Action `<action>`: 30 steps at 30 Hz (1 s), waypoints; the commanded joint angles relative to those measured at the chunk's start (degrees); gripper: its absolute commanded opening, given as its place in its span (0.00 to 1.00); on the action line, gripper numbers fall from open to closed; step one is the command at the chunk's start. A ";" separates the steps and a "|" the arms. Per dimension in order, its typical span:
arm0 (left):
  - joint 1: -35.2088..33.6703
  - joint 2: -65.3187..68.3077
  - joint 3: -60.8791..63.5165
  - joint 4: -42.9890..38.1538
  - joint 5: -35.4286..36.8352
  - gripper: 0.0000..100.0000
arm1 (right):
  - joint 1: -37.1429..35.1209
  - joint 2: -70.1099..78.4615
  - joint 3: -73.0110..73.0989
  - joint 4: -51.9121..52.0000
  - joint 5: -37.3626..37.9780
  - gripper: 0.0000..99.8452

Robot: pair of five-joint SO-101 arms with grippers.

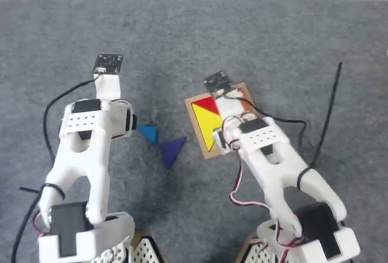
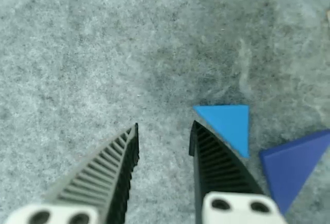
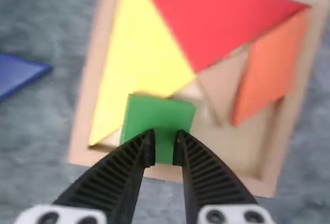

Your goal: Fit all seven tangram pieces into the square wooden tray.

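Right gripper (image 3: 164, 149) pinches green square (image 3: 160, 115), lower centre, over tray (image 3: 94, 79) edge. Left gripper (image 2: 164, 126) spread, empty, beside light blue triangle (image 2: 227, 123). Pieces probably thin, stiff, light, slick; grip opposite edges.
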 commanded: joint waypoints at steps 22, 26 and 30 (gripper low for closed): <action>0.18 -2.81 -0.13 -1.23 -0.70 0.16 | -2.86 -16.92 0.18 5.58 -4.40 0.09; 0.18 -2.81 -0.13 -1.05 -0.70 0.16 | -8.22 -14.73 1.05 5.58 -5.10 0.09; 0.18 -2.81 -0.13 -1.05 -0.70 0.16 | -8.13 -8.13 1.05 4.53 -4.75 0.09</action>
